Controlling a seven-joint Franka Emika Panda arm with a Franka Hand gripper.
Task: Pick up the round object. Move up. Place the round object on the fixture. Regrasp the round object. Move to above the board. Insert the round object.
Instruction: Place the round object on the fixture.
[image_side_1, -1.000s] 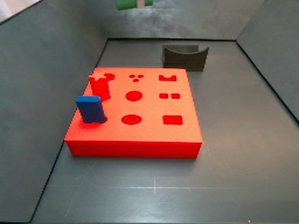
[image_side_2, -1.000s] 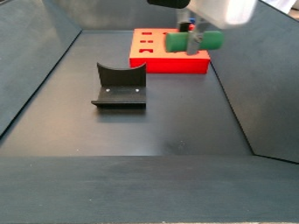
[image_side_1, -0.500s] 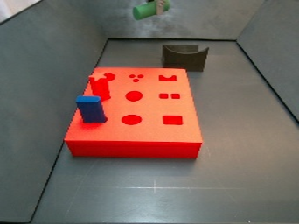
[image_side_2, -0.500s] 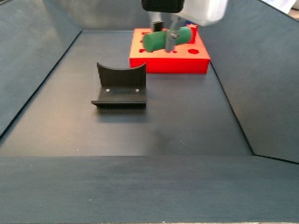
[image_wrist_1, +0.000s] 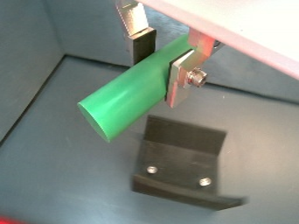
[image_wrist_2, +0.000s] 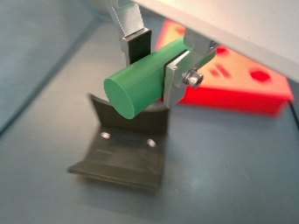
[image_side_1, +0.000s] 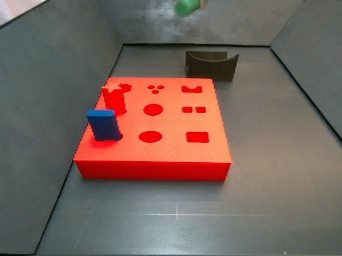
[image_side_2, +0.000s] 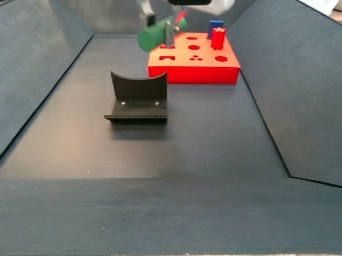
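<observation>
My gripper (image_wrist_1: 160, 66) is shut on the round object (image_wrist_1: 126, 98), a plain green peg held crosswise between the silver fingers (image_wrist_1: 179, 80). It shows in both wrist views, and the peg sticks out to one side (image_wrist_2: 138, 83). The dark fixture (image_wrist_1: 181, 166) with its U-shaped notch stands on the floor below the peg (image_wrist_2: 122, 149). In a side view the peg (image_side_2: 155, 35) hangs above and a little behind the fixture (image_side_2: 136, 98). In a side view the peg (image_side_1: 189, 6) is at the top edge, above the fixture (image_side_1: 211, 63). The red board (image_side_1: 171, 152) lies apart from it.
A blue rectangular block (image_side_1: 103, 124) and a red peg (image_side_1: 115, 98) stand on the board's edge; the block also shows in a side view (image_side_2: 217, 33). Grey walls enclose the dark floor (image_side_2: 174, 160). The board (image_wrist_2: 239, 79) lies beyond the fixture.
My gripper has carried the green peg away from above the board to above the fixture. The board, block and fixture have not moved.
</observation>
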